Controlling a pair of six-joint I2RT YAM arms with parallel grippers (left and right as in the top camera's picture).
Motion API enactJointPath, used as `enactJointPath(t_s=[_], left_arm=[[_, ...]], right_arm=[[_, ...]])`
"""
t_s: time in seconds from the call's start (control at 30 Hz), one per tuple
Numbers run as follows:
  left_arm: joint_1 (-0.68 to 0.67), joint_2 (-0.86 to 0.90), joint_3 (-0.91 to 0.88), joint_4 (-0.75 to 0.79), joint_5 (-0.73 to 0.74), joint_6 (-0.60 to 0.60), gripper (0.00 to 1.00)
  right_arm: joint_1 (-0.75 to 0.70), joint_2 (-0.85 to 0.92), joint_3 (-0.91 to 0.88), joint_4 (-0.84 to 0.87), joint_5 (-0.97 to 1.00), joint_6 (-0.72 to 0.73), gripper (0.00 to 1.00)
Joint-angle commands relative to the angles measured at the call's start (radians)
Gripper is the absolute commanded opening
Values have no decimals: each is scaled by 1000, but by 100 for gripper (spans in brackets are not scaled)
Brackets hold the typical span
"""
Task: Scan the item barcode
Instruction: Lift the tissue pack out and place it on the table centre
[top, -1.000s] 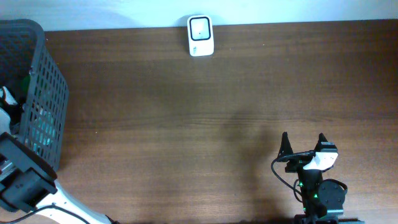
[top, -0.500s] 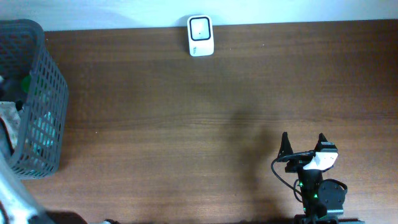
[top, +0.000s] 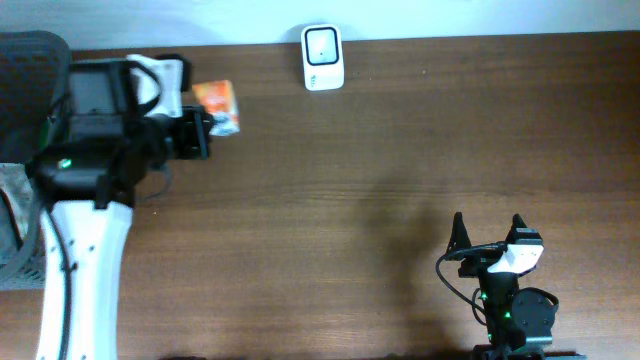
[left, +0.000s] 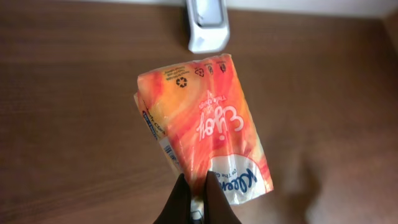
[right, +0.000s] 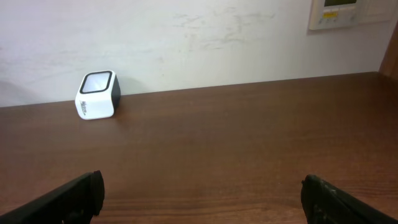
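Pinching the tissue pack (left: 205, 134) by its thin edge, left jaws could drop it before the scanner (left: 208, 28); right jaws gape empty.

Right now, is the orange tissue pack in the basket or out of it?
Out. The left gripper pinches the tissue pack over the table, clear of the basket.
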Motion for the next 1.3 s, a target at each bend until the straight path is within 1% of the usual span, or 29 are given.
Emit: enactJointPath(t_s=[0.0,0.13,0.37,0.43,0.53,0.7,0.77,0.8,0.83,0.87,0.9,0.97,1.03,1.13,1.17,1.23,1.27], left_arm=[[-117,81,2,-23,-20,20,0],[-259,214,2,-42,-21,20,0],[-389,427,2,-75,-21,20,0],[-411,481,-2,-90,-28,24,0],[-440,547,-50,-75,-28,100,0],[-449,549,-155,13,-23,122,0],[-449,549,-159,28,-24,122,20],[-449,549,-159,34,-23,122,28],[-449,549,-159,37,-24,122,40],[-449,549,-159,39,-23,122,46],[-449,549,-159,39,-24,122,49],[-446,549,-141,38,-23,122,46],[-445,546,-89,19,-24,122,46],[-442,524,97,-61,-24,142,49],[-433,515,195,-97,-35,149,52],[-409,500,336,-150,-36,149,58],[-388,491,413,-180,-36,149,64]], right_arm=[[6,-8,-8,-2,-2,6,98],[6,-8,-8,-2,-2,6,98],[6,-8,-8,-3,-2,6,98],[6,-8,-8,-2,-2,6,98],[6,-8,-8,-3,-2,6,98],[6,-8,-8,-2,-2,6,98],[6,-8,-8,-2,-2,6,98],[6,-8,-8,-2,-2,6,98],[6,-8,-8,-2,-2,6,98],[6,-8,-8,-2,-2,6,98],[6,-8,-8,-2,-2,6,98],[6,-8,-8,-3,-2,6,98],[6,-8,-8,-2,-2,6,98],[6,-8,-8,-2,-2,6,98],[6,-8,-8,-2,-2,6,98],[6,-8,-8,-2,-2,6,98],[6,-8,-8,-3,-2,6,98]])
